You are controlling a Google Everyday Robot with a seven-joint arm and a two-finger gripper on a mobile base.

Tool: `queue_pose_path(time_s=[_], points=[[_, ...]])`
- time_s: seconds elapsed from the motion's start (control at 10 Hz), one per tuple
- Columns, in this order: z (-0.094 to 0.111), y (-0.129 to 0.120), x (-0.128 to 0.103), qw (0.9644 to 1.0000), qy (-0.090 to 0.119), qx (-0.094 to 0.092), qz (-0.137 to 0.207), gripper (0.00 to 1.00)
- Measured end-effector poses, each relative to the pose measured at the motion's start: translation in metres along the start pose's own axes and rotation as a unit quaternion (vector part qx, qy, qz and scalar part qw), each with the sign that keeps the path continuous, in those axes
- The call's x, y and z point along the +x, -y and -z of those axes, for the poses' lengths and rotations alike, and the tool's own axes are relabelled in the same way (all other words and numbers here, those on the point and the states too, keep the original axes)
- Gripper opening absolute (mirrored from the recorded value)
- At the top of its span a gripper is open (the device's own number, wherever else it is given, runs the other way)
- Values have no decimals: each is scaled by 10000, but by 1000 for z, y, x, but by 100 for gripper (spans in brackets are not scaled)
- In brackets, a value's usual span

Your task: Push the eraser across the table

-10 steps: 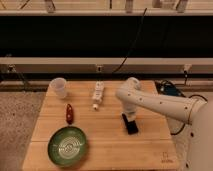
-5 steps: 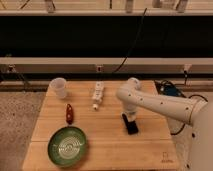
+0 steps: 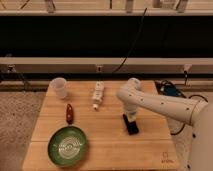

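Reaching down from the right, the white robot arm has its end effector (image 3: 130,119) set low over the light wooden plank counter (image 3: 107,145), right at the far end of the flat black rectangular eraser (image 3: 131,125), which lies right of the counter's middle with its long side running roughly toward the near edge. Contact looks made or all but made, so the step in hand seems to be the start of the push itself, not the approach. Beyond that, I cannot tell how the end effector is set. The next move calls for a steady, low sweep that keeps the eraser flat and sliding, not tipping or slipping out sideways. Leftward lie a white power strip (image 3: 98,94), a small red pepper (image 3: 69,113), a green round plate (image 3: 68,146) and a translucent white cup (image 3: 59,87), all well apart from the eraser.
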Motion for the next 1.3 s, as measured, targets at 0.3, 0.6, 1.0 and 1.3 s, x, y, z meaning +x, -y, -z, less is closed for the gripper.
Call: queue_pose_path(time_s=[0.3, 0.6, 1.0, 1.3], points=[[2, -2, 2, 10000, -27, -19, 11, 0], [-1, -4, 3, 10000, -4, 10, 6, 0], [0, -8, 4, 10000, -26, -31, 36, 0], [1, -10, 4, 10000, -34, -17, 79, 0]])
